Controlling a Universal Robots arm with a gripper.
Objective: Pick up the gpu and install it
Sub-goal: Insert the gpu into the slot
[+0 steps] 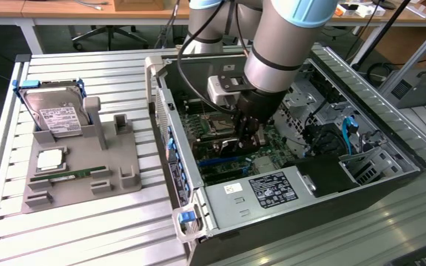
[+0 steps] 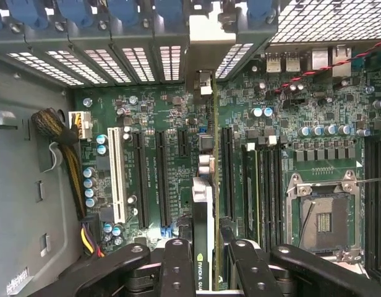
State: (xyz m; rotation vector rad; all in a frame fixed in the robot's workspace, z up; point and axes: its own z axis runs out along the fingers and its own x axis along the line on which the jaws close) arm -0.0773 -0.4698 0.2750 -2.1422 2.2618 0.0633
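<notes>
My gripper [image 1: 247,136] is down inside the open PC case [image 1: 390,166], over the motherboard [image 1: 272,145]. It is shut on the gpu [image 1: 234,146], a thin dark card. In the wrist view the gpu [image 2: 203,204] appears edge-on between my two black fingers [image 2: 177,266], with an NVIDIA label near the gripper [image 2: 206,263]. The card stands upright over the motherboard's [image 2: 159,111] black expansion slots. Its silver bracket end [image 2: 203,81] reaches the rear slot openings. Whether its edge sits in a slot I cannot tell.
Blue retaining clips [image 2: 85,12] line the case's rear slots. A white slot [image 2: 116,176], an empty CPU socket [image 2: 323,216] and a cable bundle [image 2: 70,154] flank the card. Outside the case, a grey holder [image 1: 87,166] carries a hard drive [image 1: 54,113] and a RAM stick [image 1: 69,176].
</notes>
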